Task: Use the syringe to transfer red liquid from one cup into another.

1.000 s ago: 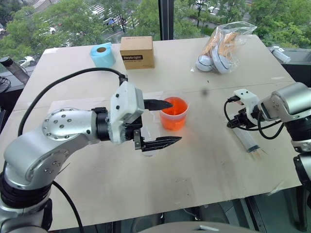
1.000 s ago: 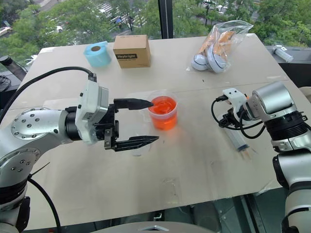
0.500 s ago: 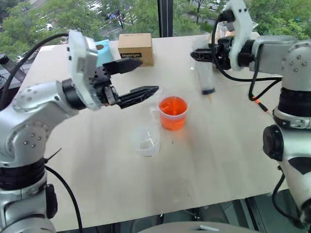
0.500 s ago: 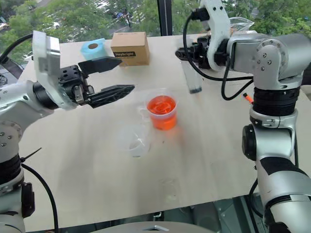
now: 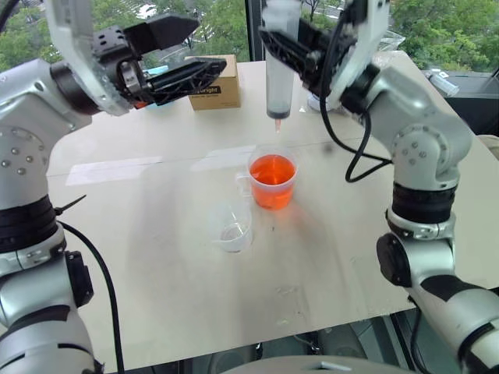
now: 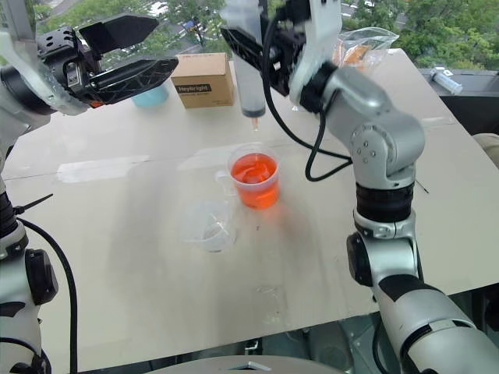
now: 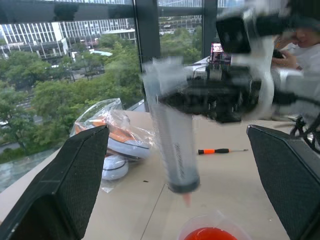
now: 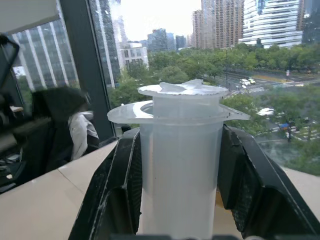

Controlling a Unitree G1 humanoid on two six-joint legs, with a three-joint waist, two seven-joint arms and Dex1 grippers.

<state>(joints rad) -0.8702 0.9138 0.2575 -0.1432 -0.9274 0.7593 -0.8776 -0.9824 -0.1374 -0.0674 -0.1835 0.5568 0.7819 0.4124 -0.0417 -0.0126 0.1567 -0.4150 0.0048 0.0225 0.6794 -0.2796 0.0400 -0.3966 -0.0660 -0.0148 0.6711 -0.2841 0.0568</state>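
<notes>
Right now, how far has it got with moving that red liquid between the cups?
Done: the right claw has the syringe gripped and upright, orange tip down, above the handled cup. In hand: lining that tip up over the red liquid, which it has not touched yet. Left: drawing liquid up and emptying it into the smaller cup, which looks empty. The left claw is open, holding nothing.
</notes>
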